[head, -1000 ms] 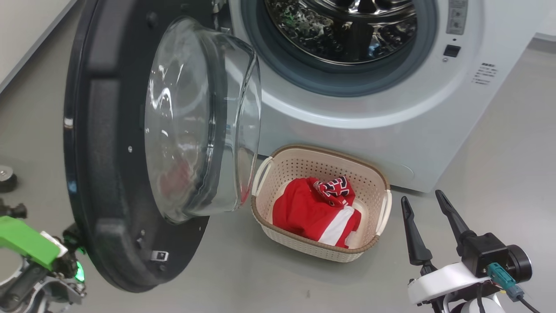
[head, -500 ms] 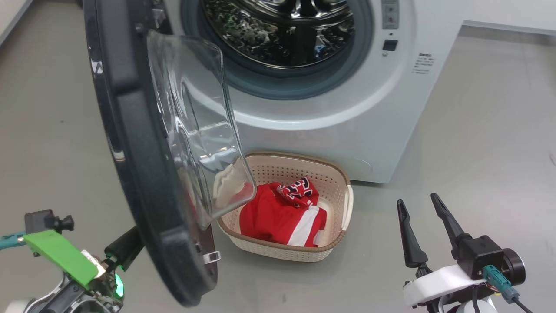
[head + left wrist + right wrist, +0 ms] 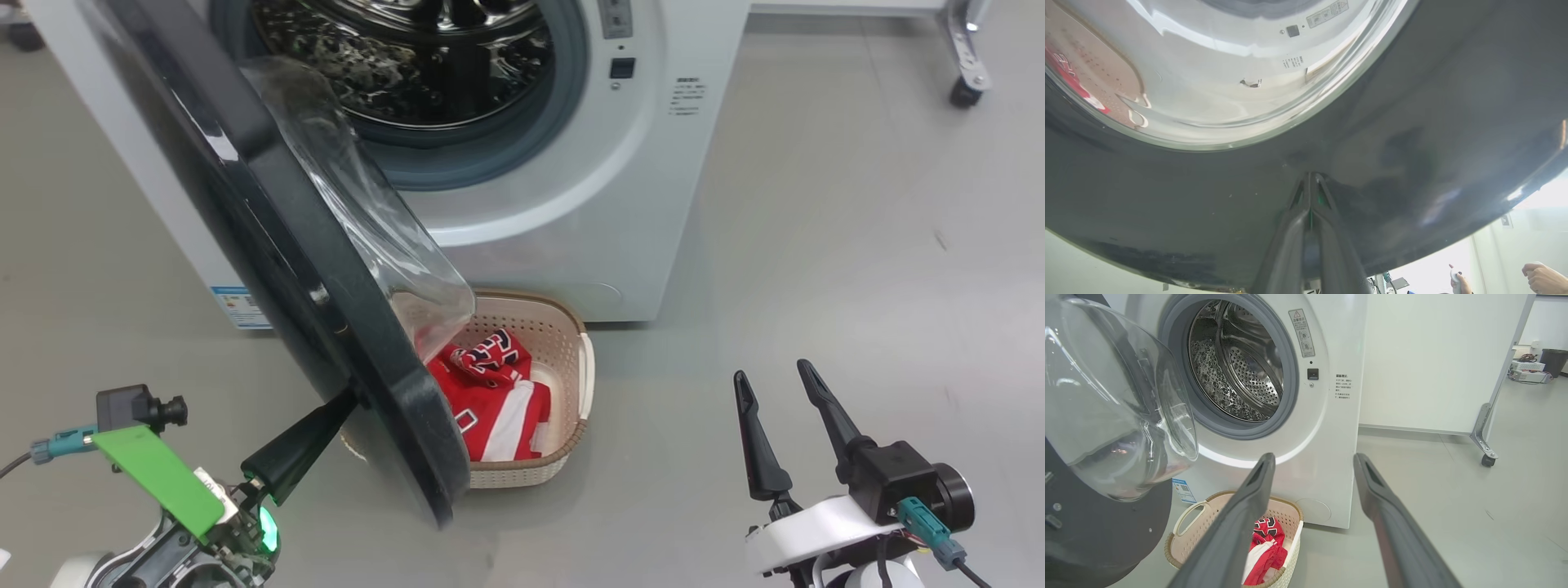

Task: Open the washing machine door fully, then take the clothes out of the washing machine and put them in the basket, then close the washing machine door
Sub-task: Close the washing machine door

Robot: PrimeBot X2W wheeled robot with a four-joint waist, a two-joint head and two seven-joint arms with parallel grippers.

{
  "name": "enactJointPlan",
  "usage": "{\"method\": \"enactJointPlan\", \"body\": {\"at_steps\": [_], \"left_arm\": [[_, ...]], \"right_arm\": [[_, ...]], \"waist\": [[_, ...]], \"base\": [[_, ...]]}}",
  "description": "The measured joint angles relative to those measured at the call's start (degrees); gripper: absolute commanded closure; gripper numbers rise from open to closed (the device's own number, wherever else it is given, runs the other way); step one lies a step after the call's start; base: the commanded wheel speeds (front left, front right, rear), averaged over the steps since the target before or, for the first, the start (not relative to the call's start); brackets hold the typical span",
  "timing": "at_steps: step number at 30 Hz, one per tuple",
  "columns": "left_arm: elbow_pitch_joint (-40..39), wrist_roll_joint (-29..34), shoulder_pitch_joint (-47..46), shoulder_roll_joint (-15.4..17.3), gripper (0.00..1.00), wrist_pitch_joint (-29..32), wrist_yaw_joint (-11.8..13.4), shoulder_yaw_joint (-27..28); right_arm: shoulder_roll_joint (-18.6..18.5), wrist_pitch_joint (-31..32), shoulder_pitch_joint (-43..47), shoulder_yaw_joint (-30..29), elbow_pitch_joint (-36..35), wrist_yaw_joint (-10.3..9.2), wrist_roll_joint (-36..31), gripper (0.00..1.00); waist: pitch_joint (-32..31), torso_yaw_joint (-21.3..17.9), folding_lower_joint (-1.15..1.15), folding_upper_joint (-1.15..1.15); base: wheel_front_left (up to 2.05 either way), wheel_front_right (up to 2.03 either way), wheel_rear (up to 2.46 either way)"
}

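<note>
The washing machine door (image 3: 269, 204) has swung round. A second ago its inner face and glass bowl faced us broadly, left of the opening. Now it shows nearly edge-on, slanting across the front of the washing machine (image 3: 571, 204). The head camera has turned as well, so the shift of the whole picture is not the things moving.

The left end effector (image 3: 347, 402) has come up from the lower left corner. It now sits clenched, both fingers together, tips against the door's glossy outer face (image 3: 1412, 122) below the glass. In the left wrist view the tips (image 3: 1310, 176) appear to touch the black surface, though their own reflection makes the contact hard to judge.

The right end effector (image 3: 771, 371) hangs with its fingers spread wide, nothing between them. It holds the same lower right spot as before, over the floor (image 3: 816, 245) and well apart from the door.

The clothes (image 3: 490, 392) lie in the basket (image 3: 563, 304), red with a white stripe. The basket stands on the floor just in front of the machine. The door's lower edge now crosses in front of its left part, between it and the left end effector. From the right wrist, the basket (image 3: 1184, 543) and clothes (image 3: 1265, 543) show below the left fingertip, and the drum (image 3: 1237, 363) gapes open
</note>
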Motion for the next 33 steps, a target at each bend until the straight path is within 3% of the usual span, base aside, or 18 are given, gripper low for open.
{"method": "enactJointPlan", "body": {"at_steps": [13, 29, 33], "left_arm": [[0.03, -0.2, -6.57, -2.14, 1.0, -0.94, 0.19, -0.37], [5.75, 0.79, -19.91, -3.11, 1.0, -1.53, 2.27, -0.41], [8.4, 1.15, -23.33, -3.35, 1.0, -1.53, 3.82, -0.32]], "right_arm": [[0.3, -0.3, -2.65, 1.27, -0.56, 0.09, 1.08, 0.0], [0.58, -0.57, -7.48, 2.16, -0.74, 0.56, 1.81, 0.0], [0.64, -0.67, -8.31, 2.21, -0.71, 0.56, 2.0, 0.0]], "waist": [[4.61, -7.51, 0.0, 0.0], [12.29, -14.41, 0.0, 0.0], [14.11, -15.64, 0.0, 0.0]], "base": [[0.0, 0.0, 0.0], [0.0, 0.0, 0.0], [0.0, 0.0, 0.0]]}}
